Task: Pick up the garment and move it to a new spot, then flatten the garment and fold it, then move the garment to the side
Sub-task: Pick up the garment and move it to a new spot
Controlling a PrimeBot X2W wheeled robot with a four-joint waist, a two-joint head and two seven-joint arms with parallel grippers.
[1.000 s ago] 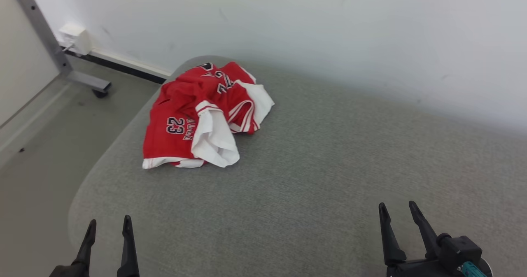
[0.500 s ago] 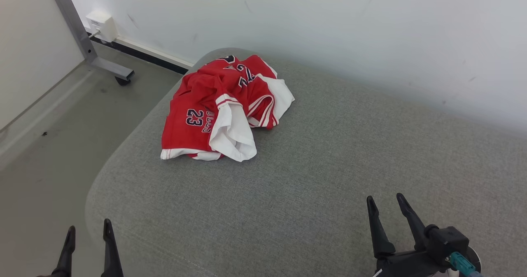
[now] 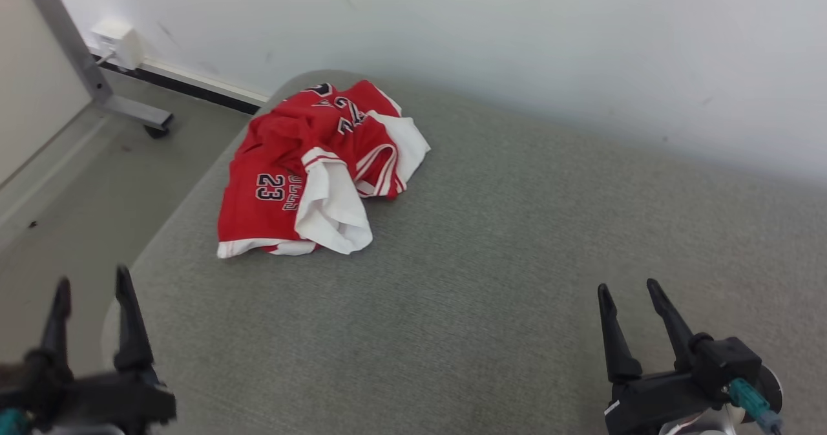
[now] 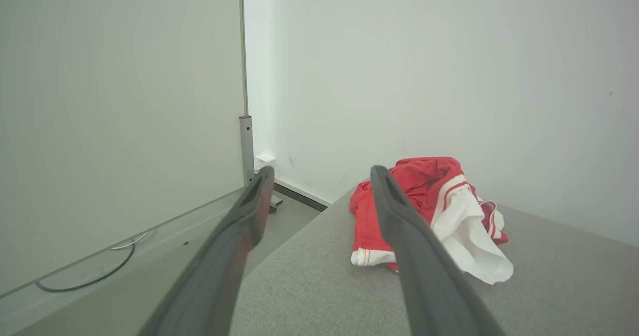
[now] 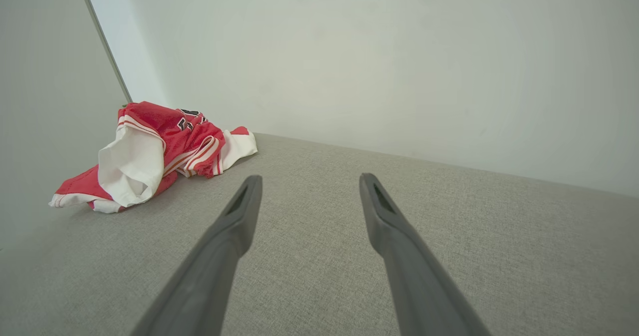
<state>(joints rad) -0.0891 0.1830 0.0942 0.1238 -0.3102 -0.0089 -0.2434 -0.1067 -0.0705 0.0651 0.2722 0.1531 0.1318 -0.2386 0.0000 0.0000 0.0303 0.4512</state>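
The left gripper (image 3: 92,278) sits at the lower left of the head view. Its two dark fingers are spread wide with nothing between them, and it looks slightly blurred. It hangs over the near left edge of a grey padded surface (image 3: 491,247). The right gripper (image 3: 627,285) sits at the lower right, equally wide open and empty, above bare grey fabric.

Further out is the garment (image 3: 284,176), a red sports jersey with white trim and the number 23. It lies crumpled in a heap at the far left corner of the padded surface, close to the white wall (image 3: 452,28). It is well apart from both grippers, though nearer the left one, and neither touches it. In the left wrist view the heap sits just beyond the fingertips' line of sight. In the right wrist view it lies far off to the side.

Beyond the surface, a grey metal frame leg (image 3: 77,60) stands on the floor (image 3: 64,189).

Judging by this, the task has barely begun. The jersey is bunched, unlifted and unfolded. Picking it up, moving, flattening, folding and setting it aside all remain.
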